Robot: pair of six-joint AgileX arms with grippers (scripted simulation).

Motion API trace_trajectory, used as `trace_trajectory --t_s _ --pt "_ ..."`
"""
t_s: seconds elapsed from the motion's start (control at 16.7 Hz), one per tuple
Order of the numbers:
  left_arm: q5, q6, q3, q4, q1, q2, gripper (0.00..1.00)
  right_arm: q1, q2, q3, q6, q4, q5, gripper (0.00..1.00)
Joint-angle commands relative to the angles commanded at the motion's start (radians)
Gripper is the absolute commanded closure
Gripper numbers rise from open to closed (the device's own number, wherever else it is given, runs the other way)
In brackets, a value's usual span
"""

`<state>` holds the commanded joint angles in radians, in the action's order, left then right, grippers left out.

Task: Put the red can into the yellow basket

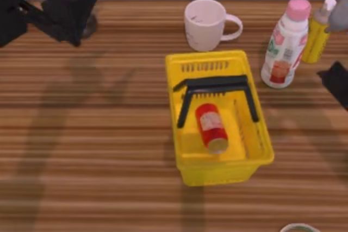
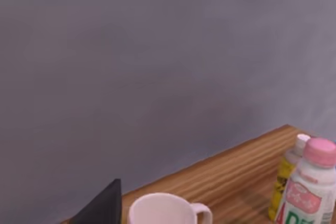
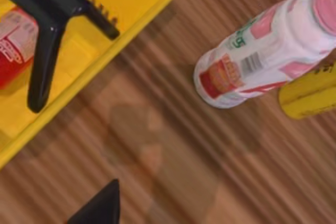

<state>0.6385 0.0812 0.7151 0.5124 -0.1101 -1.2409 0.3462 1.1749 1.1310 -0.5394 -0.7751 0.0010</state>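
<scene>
The red can [image 1: 211, 127] lies on its side on the floor of the yellow basket [image 1: 176, 80], under the black handles [image 1: 215, 84]; the right wrist view shows part of the can [image 3: 13, 40] inside the basket [image 3: 79, 77]. My right gripper [image 1: 334, 80] hangs at the table's right edge, to the right of the basket and apart from it. It holds nothing, and one dark fingertip [image 3: 102, 208] shows over bare wood. My left gripper [image 1: 73, 12] sits parked at the far left back corner, with one fingertip [image 2: 105, 208] in sight and nothing held.
A white mug [image 1: 204, 24] stands behind the basket. A pink-capped white bottle [image 1: 285, 44] and a yellow bottle [image 1: 318, 33] stand at the back right. A pale rim [image 1: 299, 227] peeks in at the front right edge.
</scene>
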Motion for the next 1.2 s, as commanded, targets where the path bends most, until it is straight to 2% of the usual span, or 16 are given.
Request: trace_trajectory --t_s 0.36,0.54,0.66,0.78,0.9,1.2 --pt "-0.338 -0.017 -0.382 -0.294 0.078 0.695 0.00 0.166 0.616 0.588 -0.256 -0.358 -0.001 0.00" --pt "-0.477 -0.040 -0.540 -0.404 0.105 0.969 0.00 0.229 0.845 0.799 -0.355 -0.505 0.000 0.00" --pt "-0.550 -0.057 -0.621 -0.456 0.118 1.099 0.00 0.262 0.959 0.902 -0.407 -0.585 0.001 0.00" --pt "-0.603 -0.071 -0.679 -0.492 0.126 1.187 0.00 0.286 1.038 0.974 -0.444 -0.645 0.002 0.00" --pt "-0.633 -0.080 -0.710 -0.510 0.129 1.233 0.00 0.297 1.077 1.008 -0.463 -0.677 0.002 0.00" --pt "-0.639 -0.081 -0.715 -0.512 0.130 1.241 0.00 0.295 1.084 1.013 -0.466 -0.681 0.002 0.00"
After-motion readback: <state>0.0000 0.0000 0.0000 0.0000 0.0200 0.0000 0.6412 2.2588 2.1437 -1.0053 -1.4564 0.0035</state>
